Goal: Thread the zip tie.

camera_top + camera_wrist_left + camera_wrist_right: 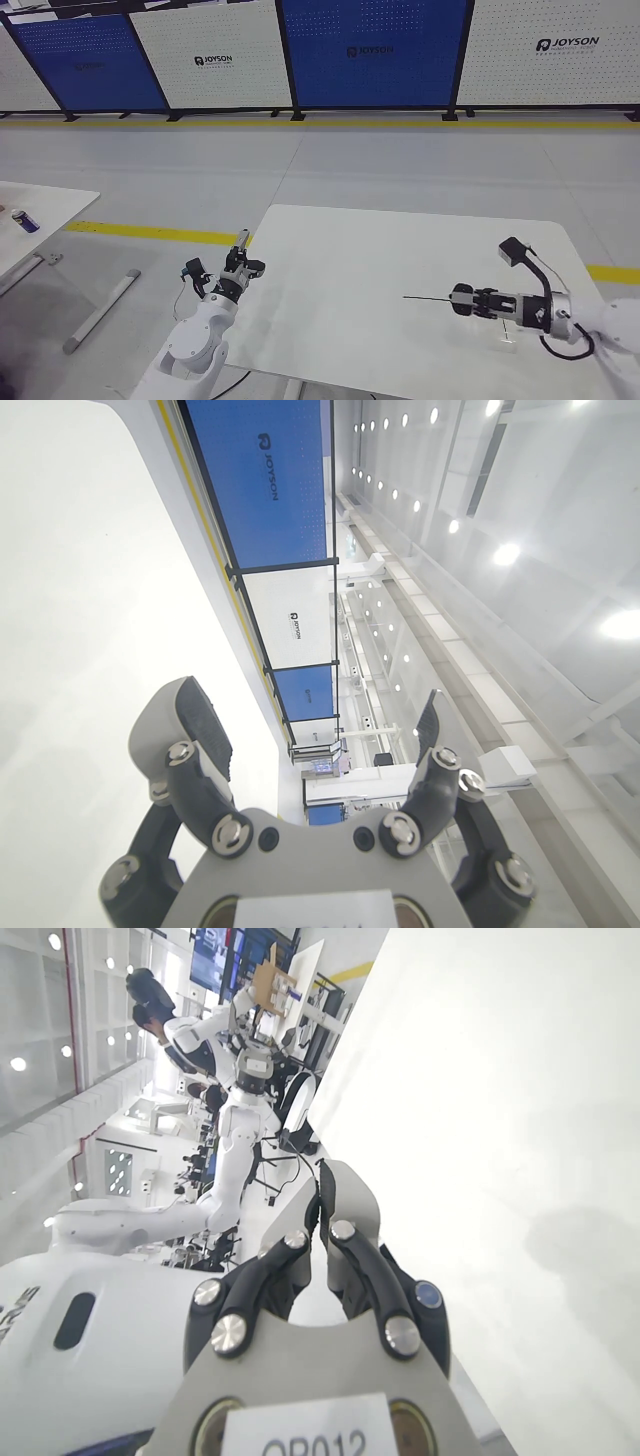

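Note:
A thin black zip tie [425,297] sticks out level over the white table [380,250], pointing toward the table's middle. My right gripper [457,298] is shut on one end of it, near the table's right side. In the right wrist view the right gripper [320,1173] has its pads pressed together; the tie itself is hard to make out there. My left gripper [241,242] sits at the table's left edge, far from the tie. In the left wrist view the left gripper [310,692] stands open with nothing between its fingers.
Another white table [40,215] stands off to the left with a small blue can [25,221] on it. Blue and white panels [370,50] line the back behind a yellow floor stripe. Wide bare tabletop lies between the two arms.

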